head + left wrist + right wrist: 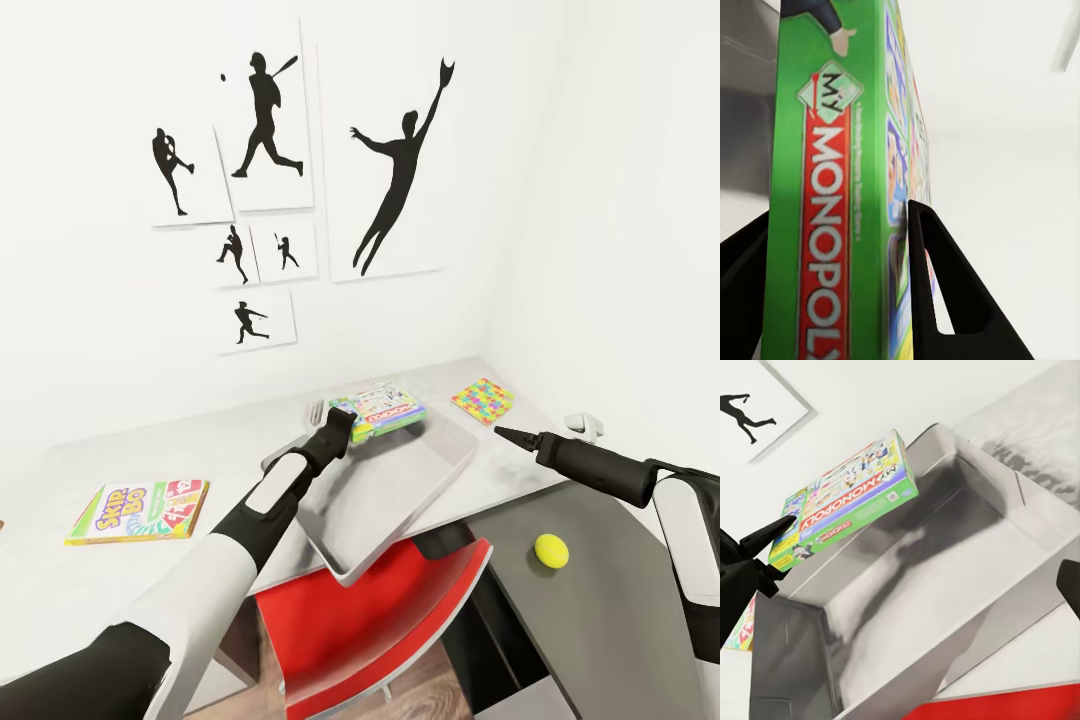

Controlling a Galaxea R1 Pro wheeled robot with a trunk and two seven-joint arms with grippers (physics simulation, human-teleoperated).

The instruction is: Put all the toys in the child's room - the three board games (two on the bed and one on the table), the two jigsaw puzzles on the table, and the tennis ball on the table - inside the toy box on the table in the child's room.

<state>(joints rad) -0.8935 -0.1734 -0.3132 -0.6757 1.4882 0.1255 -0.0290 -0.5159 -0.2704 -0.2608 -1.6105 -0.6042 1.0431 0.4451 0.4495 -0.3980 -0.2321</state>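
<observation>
White walls with black baseball silhouettes (400, 190) back a grey table (150, 450). Left gripper (338, 432) clamps the green Monopoly box (385, 408) by its edge, over the far rim of the grey metal toy box (400, 490). Right gripper (505, 433) hovers nearby; I can't tell its state. Colourful puzzle (482, 400) beyond, Skip-Bo game (140, 510) far left, yellow tennis ball (551, 550) near a red chair (370, 620).

Monopoly box (378, 410) over open toy box (400, 500)

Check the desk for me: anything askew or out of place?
The toy box sits skewed, one corner overhanging the table edge above the red chair. The tennis ball lies apart on the lower grey surface.
</observation>
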